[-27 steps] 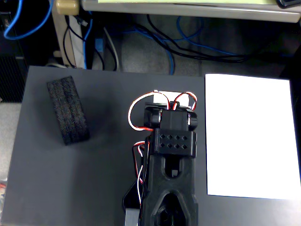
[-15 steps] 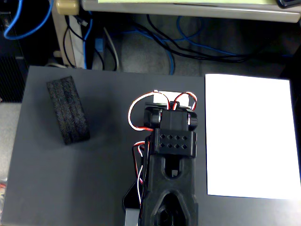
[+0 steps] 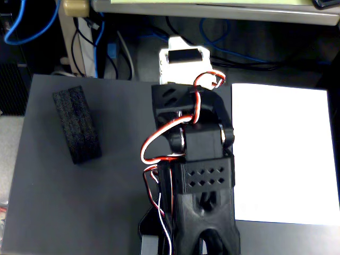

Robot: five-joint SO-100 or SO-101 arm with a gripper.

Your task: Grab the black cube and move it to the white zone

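The black cube (image 3: 77,124) is an elongated matte black foam block lying flat on the dark grey mat (image 3: 106,202), at the upper left of the fixed view. The white zone (image 3: 284,154) is a white paper sheet on the right side of the mat. The black arm reaches from the bottom edge up the middle of the view, between the block and the sheet. My gripper (image 3: 210,245) is at the top middle, at the mat's far edge, well away from the block. Its fingertips do not show, and nothing is seen in it.
Red, white and black wires (image 3: 159,143) loop along the arm's left side. Blue and black cables (image 3: 101,42) and a table leg lie beyond the mat's far edge. Bare mat lies between block and arm.
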